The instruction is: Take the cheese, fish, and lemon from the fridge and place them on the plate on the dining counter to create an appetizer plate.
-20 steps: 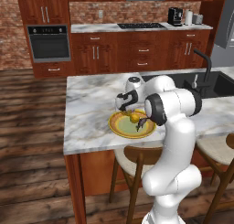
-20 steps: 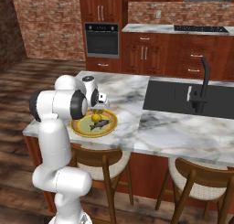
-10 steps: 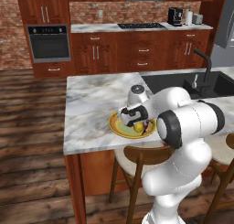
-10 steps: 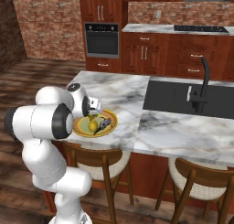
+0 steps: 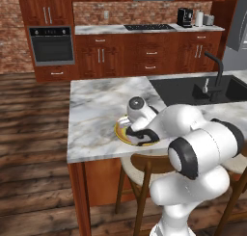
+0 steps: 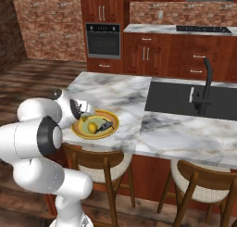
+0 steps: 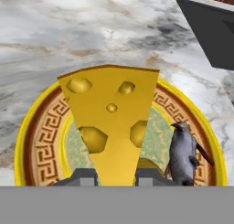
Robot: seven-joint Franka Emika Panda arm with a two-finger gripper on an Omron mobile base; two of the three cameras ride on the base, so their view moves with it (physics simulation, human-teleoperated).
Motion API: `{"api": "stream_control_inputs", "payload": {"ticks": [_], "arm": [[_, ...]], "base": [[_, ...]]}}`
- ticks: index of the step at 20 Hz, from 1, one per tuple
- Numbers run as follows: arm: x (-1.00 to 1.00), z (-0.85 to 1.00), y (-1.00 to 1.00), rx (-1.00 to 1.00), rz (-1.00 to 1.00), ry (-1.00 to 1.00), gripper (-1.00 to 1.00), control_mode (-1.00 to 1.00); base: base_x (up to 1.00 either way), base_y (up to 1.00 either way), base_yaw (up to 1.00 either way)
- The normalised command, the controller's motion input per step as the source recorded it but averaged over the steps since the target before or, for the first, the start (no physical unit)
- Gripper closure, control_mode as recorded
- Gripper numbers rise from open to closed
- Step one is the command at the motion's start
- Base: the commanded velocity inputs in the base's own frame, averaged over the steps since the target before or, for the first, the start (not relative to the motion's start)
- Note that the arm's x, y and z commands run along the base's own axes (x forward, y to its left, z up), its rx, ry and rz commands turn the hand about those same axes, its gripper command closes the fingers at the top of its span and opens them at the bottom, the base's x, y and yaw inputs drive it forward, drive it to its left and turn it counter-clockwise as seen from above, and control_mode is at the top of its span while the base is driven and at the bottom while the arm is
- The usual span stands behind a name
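The white arm folds low over the near edge of the counter (image 5: 96, 110), its big dark-ringed elbow joint bulging nearest the base cameras and the forearm reaching forward to the plate (image 6: 79, 129). The wrist is bent down so that the tool (image 7: 115, 175) hangs just above the plate's near side, pointing across it. In the hand view the two dark fingertips (image 7: 82, 176) stand close together at the bottom, one on each side of the narrow end of the cheese (image 7: 112, 120), pinching the wedge between them; its broad end stands out ahead of the tool, over the plate.
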Motion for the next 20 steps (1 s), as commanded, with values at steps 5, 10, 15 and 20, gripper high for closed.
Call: {"api": "stream_control_inputs", "payload": {"ticks": [5, 10, 15, 20], "arm": [[0.12, 0.94, 0.00, 0.00, -0.03, 0.14, -1.00, -1.00], [0.00, 0.56, 0.00, 0.00, -0.03, 0.25, -1.00, -1.00], [0.12, 0.05, 0.00, 0.00, -0.01, 0.19, -1.00, -1.00], [-0.52, 0.31, 0.00, 0.00, 0.00, 0.02, -1.00, -1.00]], "base": [[0.00, 0.00, 0.00], [0.00, 0.00, 0.00], [0.00, 0.00, 0.00], [0.00, 0.00, 0.00]]}}
